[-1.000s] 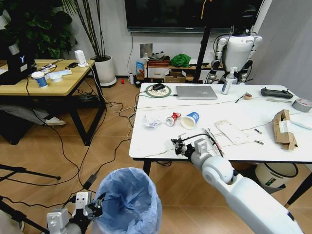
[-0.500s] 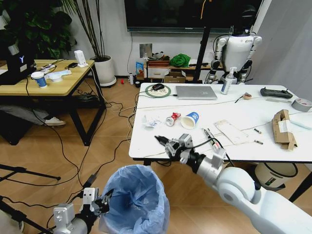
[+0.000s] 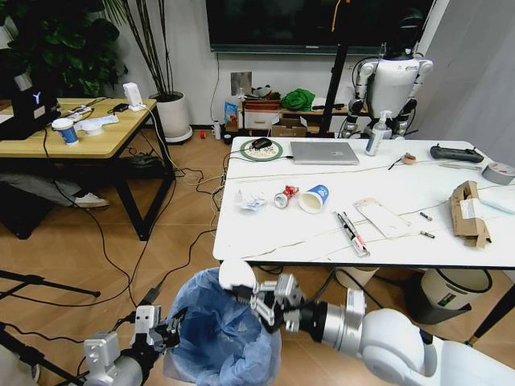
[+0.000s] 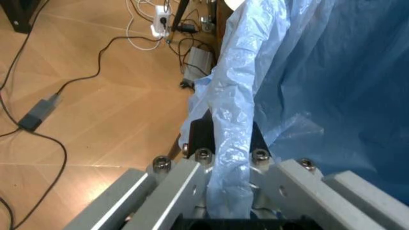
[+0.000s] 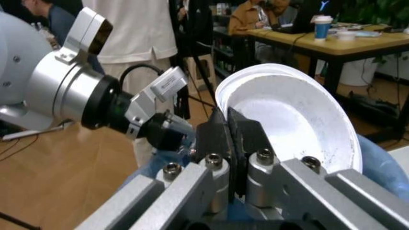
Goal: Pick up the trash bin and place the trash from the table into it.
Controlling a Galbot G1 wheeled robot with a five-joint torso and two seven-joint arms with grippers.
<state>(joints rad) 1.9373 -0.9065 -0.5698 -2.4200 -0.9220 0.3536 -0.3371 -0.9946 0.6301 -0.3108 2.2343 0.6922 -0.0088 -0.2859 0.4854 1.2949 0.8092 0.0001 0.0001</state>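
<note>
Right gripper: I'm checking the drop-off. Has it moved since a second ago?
Yes. The right gripper left the table edge, coming toward the robot over the trash bin, carrying a white bowl.

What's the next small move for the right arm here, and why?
Probably open the right gripper and let go. It is shut on the rim of a white bowl, which the head view shows over the mouth of the trash bin. The left gripper holds the bin by its blue liner, so the bowl should drop inside.
</note>
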